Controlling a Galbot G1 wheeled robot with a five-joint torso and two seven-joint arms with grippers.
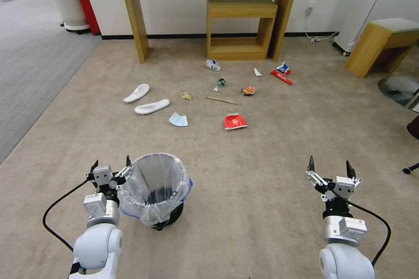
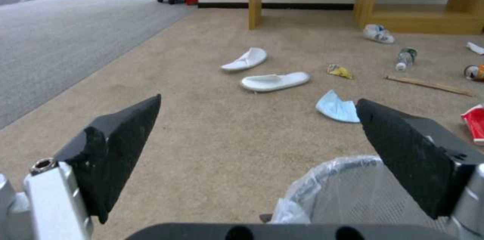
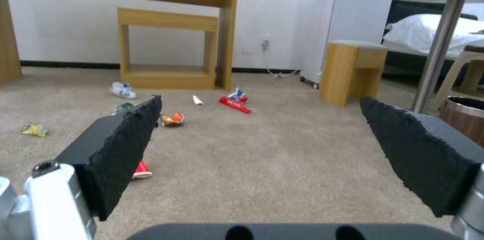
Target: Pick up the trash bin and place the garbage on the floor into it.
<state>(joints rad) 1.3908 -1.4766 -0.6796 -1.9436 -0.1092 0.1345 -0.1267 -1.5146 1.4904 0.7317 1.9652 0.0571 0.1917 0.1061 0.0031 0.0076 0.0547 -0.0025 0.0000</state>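
Risk lay at the trash bin [image 1: 156, 189]: left gripper [image 1: 111, 167], jaws spread just beside its rim, could snag only the loose liner; right gripper [image 1: 331, 166] hung released.

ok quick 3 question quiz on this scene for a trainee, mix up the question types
1. True or false: the left pincer is shut on the bin.
2. Which lies nearest the bin? A) mask B) bottle C) red bar wrapper
3. Fill in: the two slippers lie on the ____.

Key
1. False. It is open beside the bin's rim, one finger over the bag edge; the right pincer is open too, off to the robot's right over bare carpet.
2. A
3. Carpet
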